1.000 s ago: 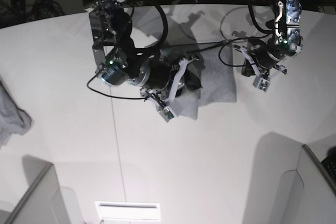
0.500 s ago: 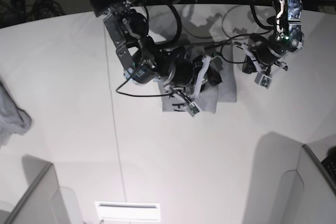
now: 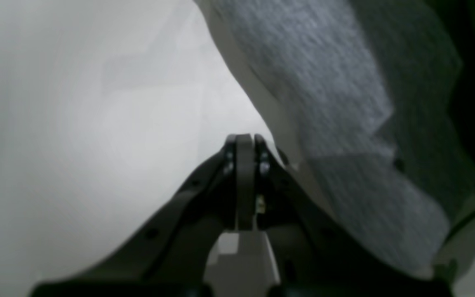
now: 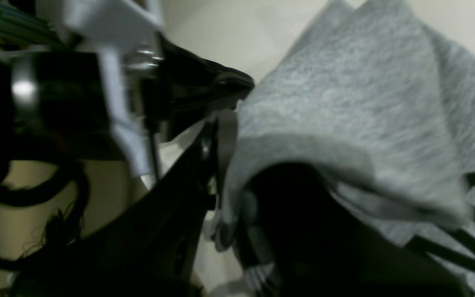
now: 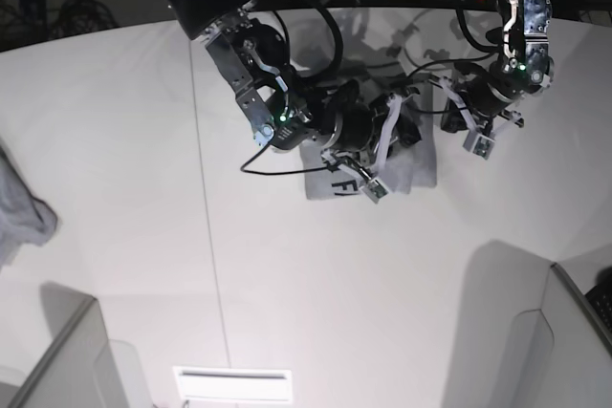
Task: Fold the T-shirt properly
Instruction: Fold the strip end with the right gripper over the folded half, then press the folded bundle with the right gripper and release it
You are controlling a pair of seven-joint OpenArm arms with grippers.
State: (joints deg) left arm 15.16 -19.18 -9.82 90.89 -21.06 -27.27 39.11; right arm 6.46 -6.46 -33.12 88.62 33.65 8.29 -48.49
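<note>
The T-shirt [image 5: 413,167] lies partly folded on the table [image 5: 287,274], black lettering showing on its lower layer. The right gripper [image 4: 225,181], over the shirt, is clamped narrow on a raised grey fold. The left gripper [image 3: 243,142], jaws pressed together and empty, hangs just beside the shirt's edge.

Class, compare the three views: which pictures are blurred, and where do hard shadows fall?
Left wrist view: soft, the heather-grey cotton T-shirt smeared. Right wrist view: blurred, the right gripper dark against the cloth. Base view: sharpest, with hard shadows on the white table.
</note>
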